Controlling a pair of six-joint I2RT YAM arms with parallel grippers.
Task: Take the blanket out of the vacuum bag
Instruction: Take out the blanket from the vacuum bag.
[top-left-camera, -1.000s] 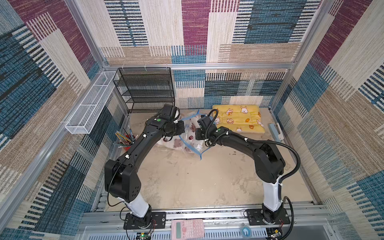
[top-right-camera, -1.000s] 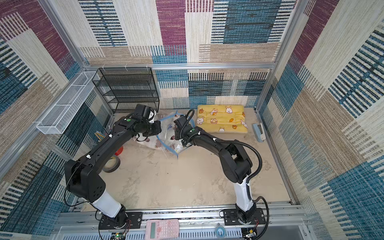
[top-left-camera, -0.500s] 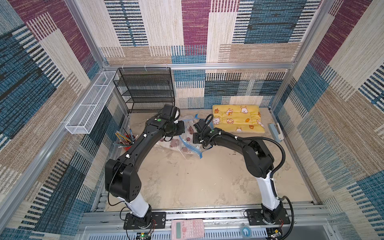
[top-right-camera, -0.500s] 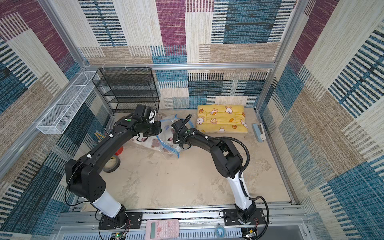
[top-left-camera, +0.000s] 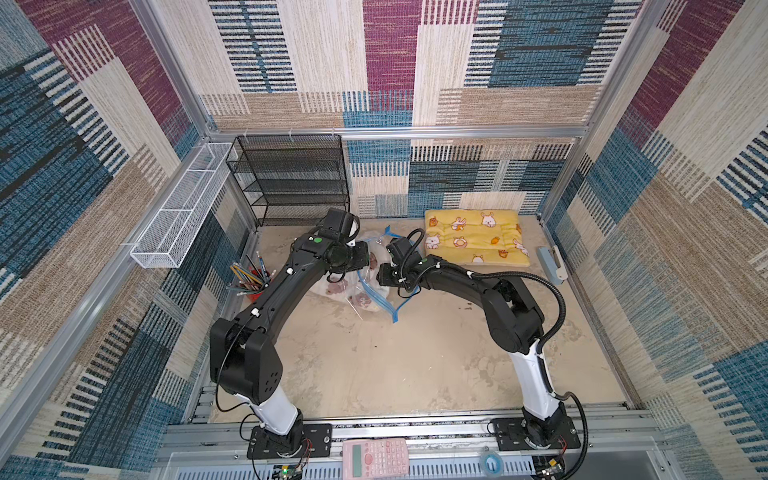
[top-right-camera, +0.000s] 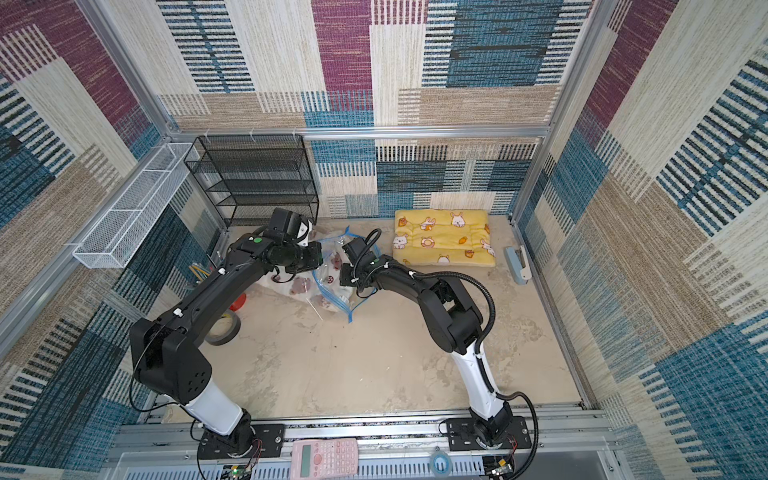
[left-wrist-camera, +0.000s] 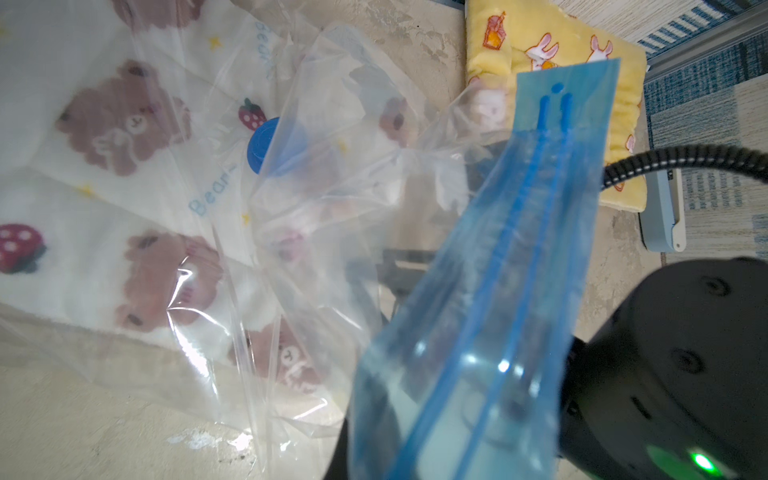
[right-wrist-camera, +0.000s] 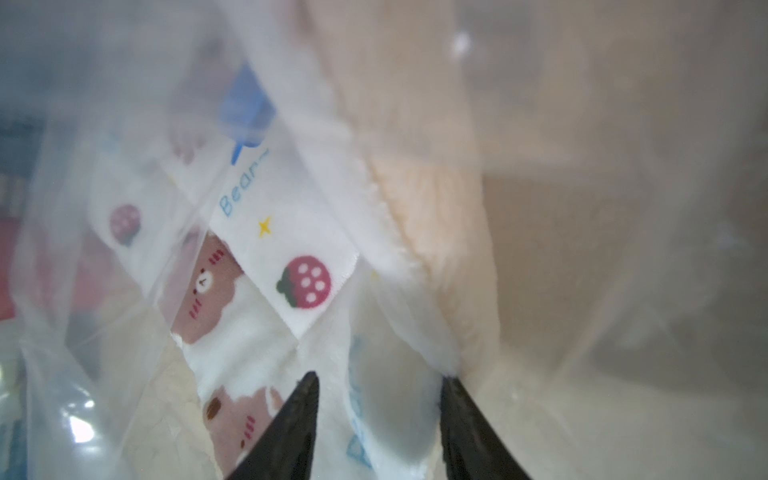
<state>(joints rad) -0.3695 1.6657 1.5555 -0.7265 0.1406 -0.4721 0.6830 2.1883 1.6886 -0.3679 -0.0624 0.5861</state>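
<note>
**Vacuum bag.** The vacuum bag (top-left-camera: 370, 300) lies on the beige table (top-left-camera: 395, 365) near the back, between the two grippers and just in front of a black mesh shelf (top-left-camera: 291, 183). It is thin, clear, crinkled plastic with glossy creases. One edge carries a translucent blue zip strip (left-wrist-camera: 519, 270) with two raised darker blue ridges along its length. A round blue valve cap (left-wrist-camera: 259, 145) sits on the bag wall.

**Blanket.** The blanket (left-wrist-camera: 104, 199) is inside the bag, folded in layers. It is soft, white and fleecy, printed with brown bears, red strawberries and small yellow stars. The pale blue word "Bear" (right-wrist-camera: 241, 191) is readable on it. One fold shows a cream, fuzzy underside.

**Left gripper.** The left gripper (top-left-camera: 368, 259) is clenched on the bag at the zip strip. In the left wrist view the strip rises off the table and covers the fingers.

**Right gripper.** The right gripper (right-wrist-camera: 378, 415) is released. Its two dark pointed tips stand apart inside the bag's mouth, with white blanket fabric between and beyond them. The tips are not pinching the fabric.

**Surroundings.** A yellow quilted cushion (top-left-camera: 478, 241) printed with rabbits and carrots lies flat on the table, just beside the right arm and apart from the bag.
</note>
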